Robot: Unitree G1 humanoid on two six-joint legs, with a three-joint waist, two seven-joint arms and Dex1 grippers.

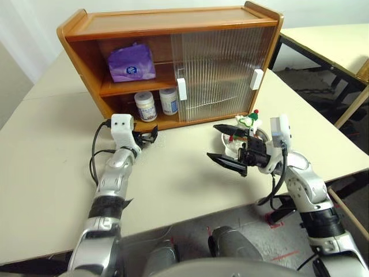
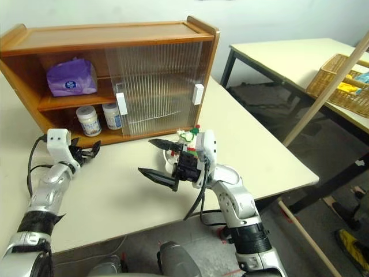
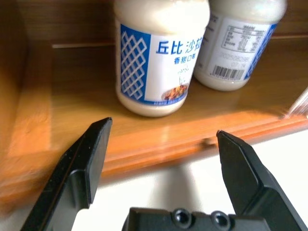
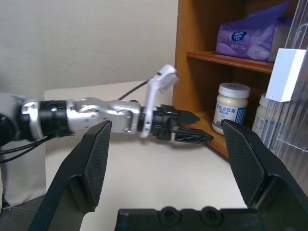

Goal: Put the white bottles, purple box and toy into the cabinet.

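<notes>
Left eye view: bottles (image 1: 157, 104) on low cabinet (image 1: 167, 26) shelf, box (image 1: 132, 63) on top shelf. Toy (image 1: 248, 122) on bench (image 1: 46, 167), just in front of cabinet's right end, behind right gripper (image 1: 229, 148). Left gripper (image 1: 147, 137) fingers apart, empty; right fingers apart, empty. Toy looks soft, light, squashy; best pinch round fluffy middle.

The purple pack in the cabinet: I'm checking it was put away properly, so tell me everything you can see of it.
The soft, pillowy lavender-purple plastic pack lies on the upper shelf of the orange-brown wooden cabinet, in the open left half beside the ribbed translucent sliding door. Its film looks crinkled and puffy, gathered at the top edge. A small round dark-blue logo faces outward, with pale print around it. It rests on the shelf board, leaning slightly; neither hand touches it. Whether its back touches the cabinet's rear wall cannot be told.
</notes>
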